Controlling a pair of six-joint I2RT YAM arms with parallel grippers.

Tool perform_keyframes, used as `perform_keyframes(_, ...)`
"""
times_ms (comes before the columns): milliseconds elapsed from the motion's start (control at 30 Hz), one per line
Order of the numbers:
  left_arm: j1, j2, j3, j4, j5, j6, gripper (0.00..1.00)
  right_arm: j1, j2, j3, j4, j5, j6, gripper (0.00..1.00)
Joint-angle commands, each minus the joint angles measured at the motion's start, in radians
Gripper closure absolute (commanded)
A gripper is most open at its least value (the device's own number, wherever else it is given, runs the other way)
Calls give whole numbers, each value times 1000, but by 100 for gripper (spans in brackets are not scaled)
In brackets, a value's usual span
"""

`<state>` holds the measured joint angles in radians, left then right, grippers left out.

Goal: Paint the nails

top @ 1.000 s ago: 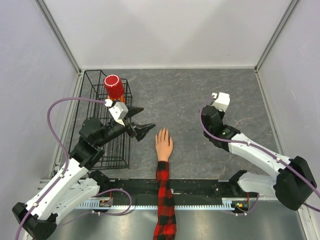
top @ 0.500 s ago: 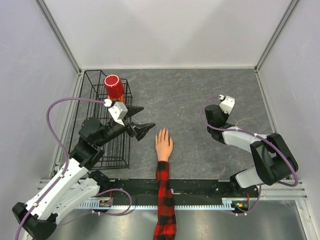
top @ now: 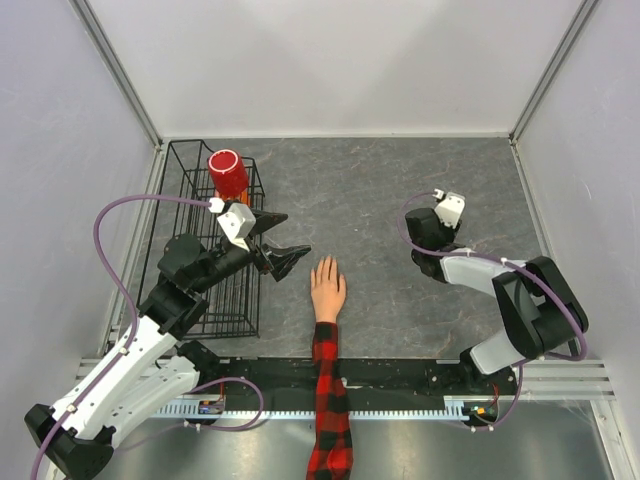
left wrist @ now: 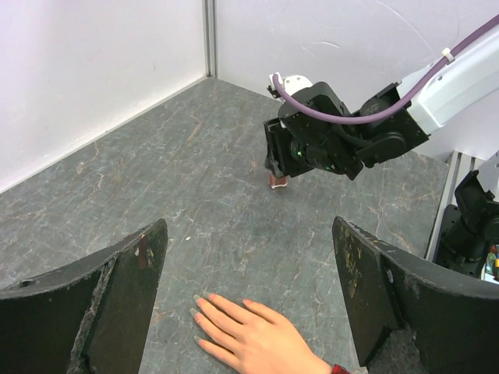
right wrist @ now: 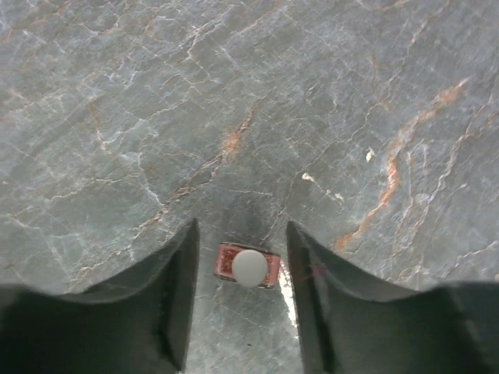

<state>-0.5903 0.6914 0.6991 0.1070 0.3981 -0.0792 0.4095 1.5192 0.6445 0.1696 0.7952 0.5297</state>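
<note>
A peach mannequin hand with a red-and-black plaid sleeve lies palm down at the table's near middle. Its nails look pale grey-green in the left wrist view. My left gripper hovers wide open just left of the hand, its fingers astride the fingertips and nothing between them. My right gripper points down at a slant at the table on the right and is open. A tiny reddish nail polish bottle with a white cap stands between its fingers, touching neither. The left wrist view also shows this bottle.
A black wire basket stands at the left with a red cup in its far end; my left arm reaches over it. White walls close in the grey stone table at the back and sides.
My right gripper has opened, and the small bottle now stands free between its fingers. The right arm has folded up over its wrist. The left arm and the hand have not moved.
</note>
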Motion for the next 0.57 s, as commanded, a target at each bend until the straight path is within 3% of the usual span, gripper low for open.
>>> perform_keyframes(0, 1, -10, 10, 45, 13, 18, 9, -1, -68, 79, -100, -47, -4, 35)
perform_keyframes(67, 3, -18, 13, 45, 18, 16, 9, 0, -134, 112, -169, -76, 0, 20)
perform_keyframes(233, 0, -41, 34, 31, -13, -8, 9, 2, -284, 307, -431, -263, -82, 2)
perform_keyframes(367, 1, -44, 172, -77, -30, -42, 8, 3, -355, 535, -732, -350, -169, 2)
perform_keyframes(533, 1, -55, 376, -223, -59, -37, 7, 2, -537, 653, -673, -539, -246, 2)
